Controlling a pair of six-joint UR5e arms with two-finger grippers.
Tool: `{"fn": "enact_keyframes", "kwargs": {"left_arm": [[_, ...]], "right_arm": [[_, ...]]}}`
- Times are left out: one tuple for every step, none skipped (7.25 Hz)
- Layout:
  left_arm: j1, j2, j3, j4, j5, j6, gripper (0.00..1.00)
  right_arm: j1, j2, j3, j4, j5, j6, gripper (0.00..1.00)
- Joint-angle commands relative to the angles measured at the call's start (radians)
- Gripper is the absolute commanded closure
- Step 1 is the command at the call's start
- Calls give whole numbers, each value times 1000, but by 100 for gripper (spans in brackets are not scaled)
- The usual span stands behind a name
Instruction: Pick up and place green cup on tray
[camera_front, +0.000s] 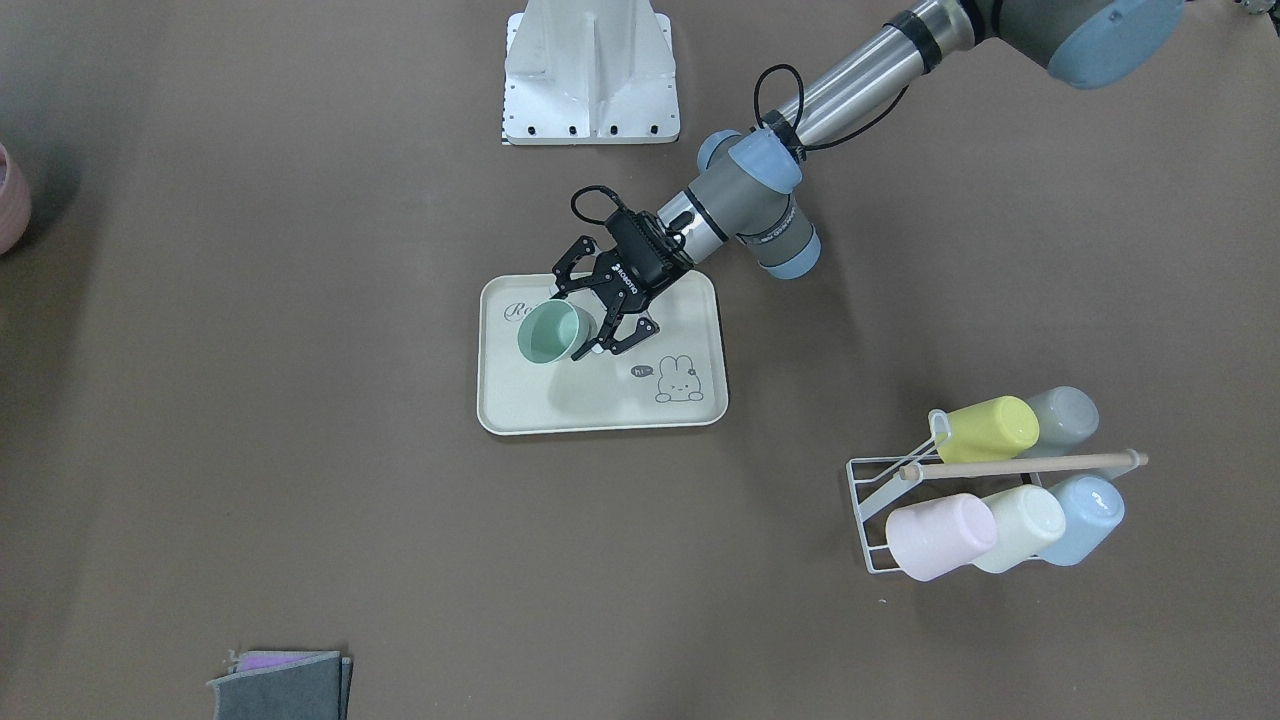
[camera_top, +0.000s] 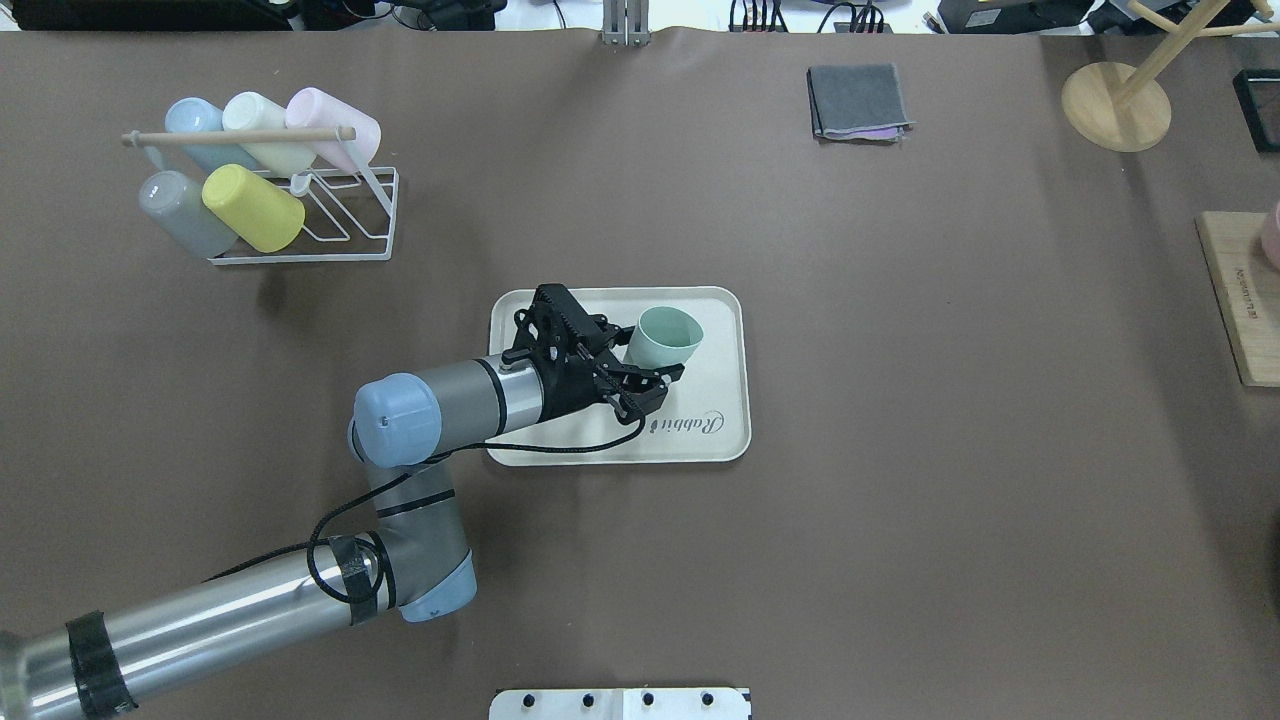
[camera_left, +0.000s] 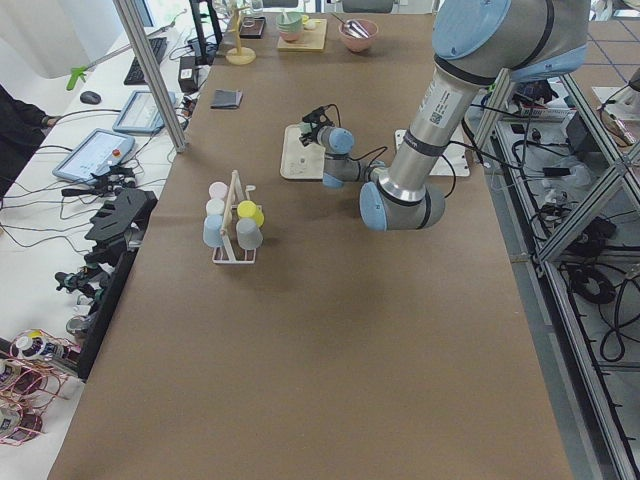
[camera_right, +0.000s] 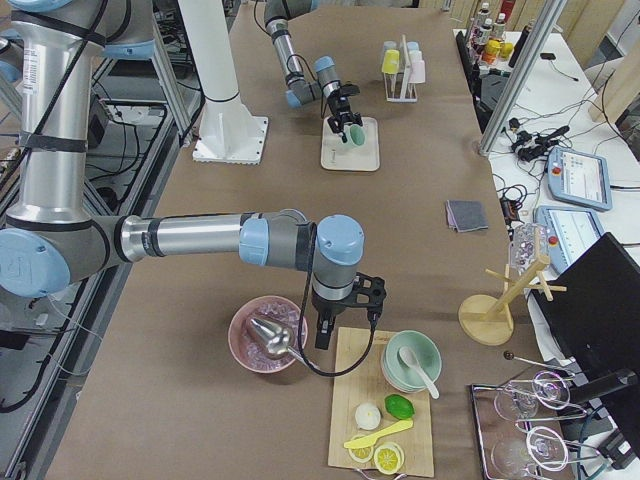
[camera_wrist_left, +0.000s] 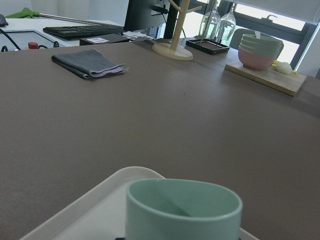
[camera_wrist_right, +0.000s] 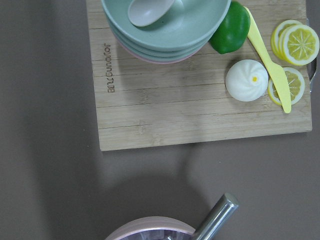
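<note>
2 fingers (camera_top: 650, 376) of the left gripper (camera_front: 585, 318) stand partly closed around the lower wall of the green cup (camera_top: 665, 338), 1 on each side. The linkage hides the contact itself. Still, the cup leans with its mouth toward 3 o'clock in the overhead view, a pose it could hardly keep alone, so I judge it clamped.

With 12 o'clock pointing away from the robot, the cup is over the tray (camera_top: 722, 330), inside the rim and toward 1 o'clock from the tray's centre. Whether its base touches the tray floor cannot be told. The wrist view shows the cup's mouth with a pale tray corner below it.

Further out, a wire rack (camera_top: 340, 215) holding 5 other cups lies at 10 o'clock from the tray. A folded grey cloth (camera_top: 858, 100) lies at 1 o'clock. The right gripper (camera_right: 343, 325) is well apart at the table's 3 o'clock end, beside a pink bowl (camera_right: 262, 340); its jaws stand wide open.

The main risk is the lean. If the fingers part before the cup is brought upright and its base is down, it would likely tip and roll toward the rim at 3 o'clock, or over it. A hold this low on a tapered, smooth wall may also let the cup pivot. Pressing down too hard could make the light tray slide.
</note>
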Motion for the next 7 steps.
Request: {"fn": "enact_keyframes", "kwargs": {"left_arm": [[0,-1,-2,2,0,4,54],[0,-1,-2,3,-3,20,28],[0,1,-2,3,-5,60,1],[0,1,-9,6,-2,66,1],[0,2,-18,5,-5,67,1],[-1,11,-45,6,-8,67,1],[-6,36,-71,6,-17,67,1]], "right_arm": [[-1,5,0,12,-11,-7,0],[-2,5,0,14,-11,-7,0],[-2,5,0,12,-11,-7,0],[-2,3,-2,12,-12,-7,0],[-2,3,-2,12,-12,-7,0],[-4,5,-8,14,-12,-7,0],[-4,5,-12,14,-11,-6,0]]}}
